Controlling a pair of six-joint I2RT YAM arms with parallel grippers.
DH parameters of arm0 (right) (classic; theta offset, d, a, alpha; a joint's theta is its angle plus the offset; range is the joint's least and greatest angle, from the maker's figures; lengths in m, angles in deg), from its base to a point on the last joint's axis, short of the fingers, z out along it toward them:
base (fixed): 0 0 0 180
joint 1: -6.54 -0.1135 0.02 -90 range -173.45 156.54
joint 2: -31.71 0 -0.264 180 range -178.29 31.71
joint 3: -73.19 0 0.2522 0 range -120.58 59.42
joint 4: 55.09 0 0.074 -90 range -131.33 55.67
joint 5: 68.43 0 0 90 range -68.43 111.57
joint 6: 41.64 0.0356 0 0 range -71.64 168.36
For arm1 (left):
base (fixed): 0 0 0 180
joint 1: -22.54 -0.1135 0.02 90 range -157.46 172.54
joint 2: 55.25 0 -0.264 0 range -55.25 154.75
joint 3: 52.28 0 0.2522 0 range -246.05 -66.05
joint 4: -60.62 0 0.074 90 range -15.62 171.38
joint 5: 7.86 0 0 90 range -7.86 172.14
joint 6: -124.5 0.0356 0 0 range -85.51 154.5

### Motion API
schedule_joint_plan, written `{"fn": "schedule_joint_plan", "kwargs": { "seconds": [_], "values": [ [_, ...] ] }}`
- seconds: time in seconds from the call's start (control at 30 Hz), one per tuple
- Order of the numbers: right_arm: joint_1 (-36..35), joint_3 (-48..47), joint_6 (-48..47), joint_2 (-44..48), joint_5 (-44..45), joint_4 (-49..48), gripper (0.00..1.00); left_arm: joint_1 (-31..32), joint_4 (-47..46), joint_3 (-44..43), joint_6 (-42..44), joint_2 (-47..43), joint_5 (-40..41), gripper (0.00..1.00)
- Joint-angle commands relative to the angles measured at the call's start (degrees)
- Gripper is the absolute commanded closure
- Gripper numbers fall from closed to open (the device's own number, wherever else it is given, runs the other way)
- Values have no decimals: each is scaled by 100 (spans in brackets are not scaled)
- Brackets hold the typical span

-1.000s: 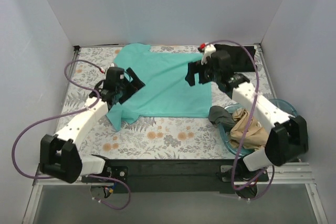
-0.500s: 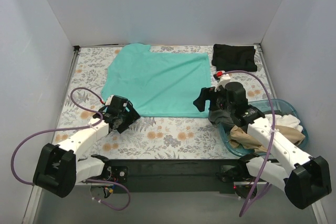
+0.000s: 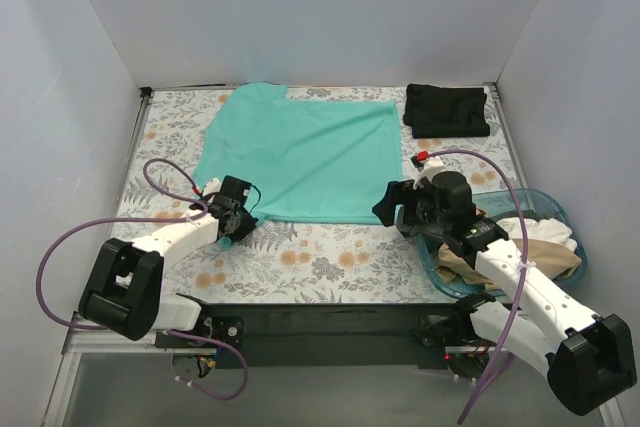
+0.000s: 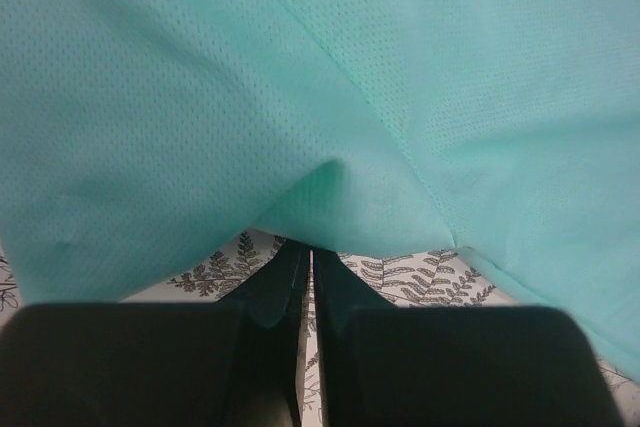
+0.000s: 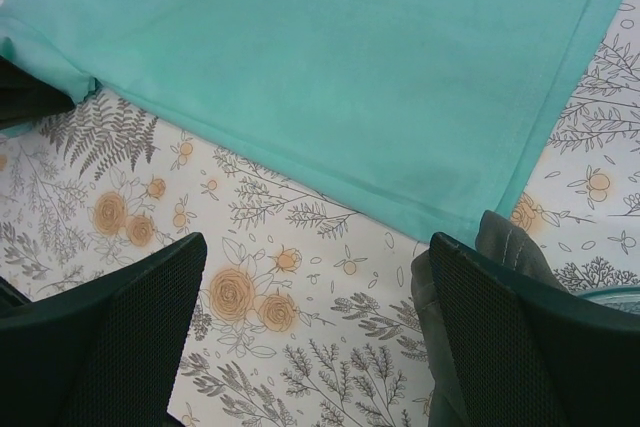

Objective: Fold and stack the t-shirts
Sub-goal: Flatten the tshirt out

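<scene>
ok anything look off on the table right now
One thing: a dark grey t-shirt hangs out of the blue basket onto the tablecloth, right beside the open right tool. The teal t-shirt lies flat.

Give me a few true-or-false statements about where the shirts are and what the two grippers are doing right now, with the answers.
1. The bright teal fabric t-shirt lies spread flat on the floral-patterned tablecloth. True.
2. The black fabric t-shirt sits inside the translucent blue plastic basket. False: it lies folded at the table's far right corner, outside the basket.
3. The right gripper is open and holds nothing. True.
4. The left gripper hangs open, clear of the teal shirt. False: it is shut, pinching that shirt's near left edge.
</scene>
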Motion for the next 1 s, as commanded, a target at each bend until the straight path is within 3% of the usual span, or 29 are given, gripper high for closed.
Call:
{"fn": "schedule_joint_plan", "kwargs": {
  "seconds": [0.0,0.23,0.47,0.7,0.8,0.87,0.9,0.93,0.97],
  "values": [
    [4,6,72,145,105,-62,2,19,340,-151,34,40,28,100],
    [4,-73,90,101,263,394,2,116,1438,-695,-81,-364,-796,100],
    [4,-109,11,-5,369,659,2,195,2616,-1197,218,-435,-1124,100],
    [13,-179,-112,-145,404,791,2,221,2890,-1241,771,-242,-2054,99],
    [4,-196,-217,-180,404,791,2,230,3100,-1294,920,-154,-1959,97],
    [13,-205,-261,-198,369,782,2,222,3084,-1311,939,-163,-1836,83],
    [13,-214,-331,-215,308,782,2,221,3057,-1320,921,-206,-1792,69],
    [13,-258,-384,-224,246,791,2,221,3039,-1346,913,-215,-1765,45],
    [13,-267,-437,-224,194,791,2,230,3004,-1373,921,-215,-1774,29]
  ]
}}
